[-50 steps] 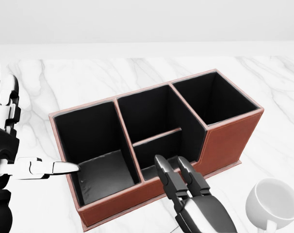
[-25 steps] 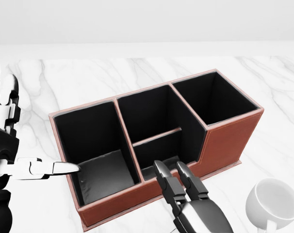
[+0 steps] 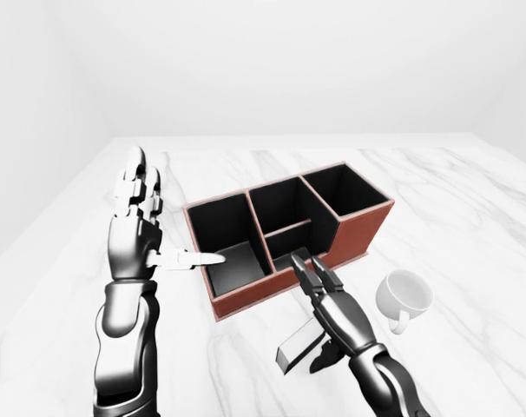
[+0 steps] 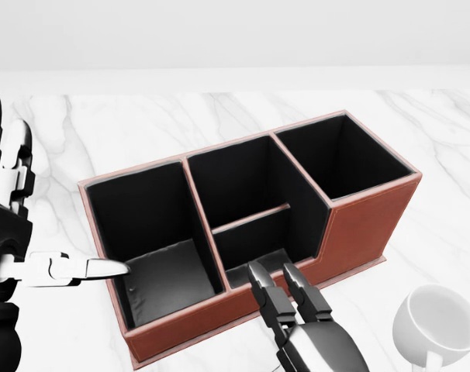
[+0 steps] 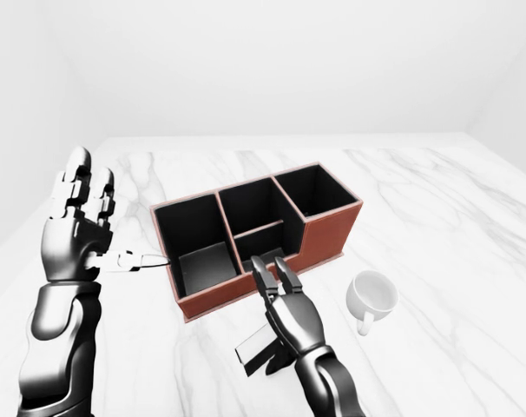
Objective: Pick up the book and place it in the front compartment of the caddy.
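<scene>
The red-brown caddy (image 3: 360, 233) with black compartments stands mid-table. Its low compartment (image 4: 258, 236) faces the bottom of the head view. A grey book (image 3: 296, 349) sticks out leftward from under my right hand (image 3: 315, 314). The two fingers (image 4: 267, 294) lie straight over the book, pointing at the low compartment, and the dark thumb sits beneath it, so the hand looks shut on the book. Only the eye views show the book. My left hand (image 3: 163, 228) is open and upright left of the caddy, its thumb (image 4: 88, 269) hovering above the left compartment's rim.
A white mug (image 3: 404, 295) stands upright to the right of my right hand, below the caddy's right end. The white marble table (image 3: 471, 200) spreads around the caddy, and its left edge runs close beside my left arm.
In the head view my right hand has slid a little downward, away from the caddy's low compartment. The left hand and the caddy have stayed put.
</scene>
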You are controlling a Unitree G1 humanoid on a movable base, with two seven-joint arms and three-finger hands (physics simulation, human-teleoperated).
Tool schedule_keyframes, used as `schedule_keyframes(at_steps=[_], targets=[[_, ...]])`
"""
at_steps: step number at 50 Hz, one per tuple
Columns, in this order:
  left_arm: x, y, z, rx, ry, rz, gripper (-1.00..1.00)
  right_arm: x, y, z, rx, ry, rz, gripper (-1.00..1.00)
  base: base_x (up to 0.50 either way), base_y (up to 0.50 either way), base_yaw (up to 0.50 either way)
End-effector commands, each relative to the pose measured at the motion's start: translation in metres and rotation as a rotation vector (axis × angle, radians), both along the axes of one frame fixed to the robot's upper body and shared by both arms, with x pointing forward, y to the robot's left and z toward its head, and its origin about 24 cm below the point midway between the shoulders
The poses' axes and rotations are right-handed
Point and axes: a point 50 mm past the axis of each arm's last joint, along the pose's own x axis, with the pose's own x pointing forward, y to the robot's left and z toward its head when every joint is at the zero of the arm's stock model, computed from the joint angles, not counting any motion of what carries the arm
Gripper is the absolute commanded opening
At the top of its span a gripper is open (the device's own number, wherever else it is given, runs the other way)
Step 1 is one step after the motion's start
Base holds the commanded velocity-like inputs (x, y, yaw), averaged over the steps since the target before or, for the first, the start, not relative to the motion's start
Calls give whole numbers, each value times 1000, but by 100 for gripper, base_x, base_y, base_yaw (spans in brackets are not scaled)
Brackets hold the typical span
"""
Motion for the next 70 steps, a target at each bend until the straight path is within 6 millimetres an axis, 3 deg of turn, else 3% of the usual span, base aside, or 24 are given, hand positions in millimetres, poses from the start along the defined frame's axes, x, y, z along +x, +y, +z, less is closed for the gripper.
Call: schedule_keyframes(at_steps=[1, 70], targets=[[0, 0, -2, 0, 9, -1, 100, 3, -1, -6, -13, 12, -9, 100, 0, 0, 0], [1, -1, -4, 3, 16, -3, 100, 12, -3, -24, -48, 58, -30, 100, 0, 0, 0]])
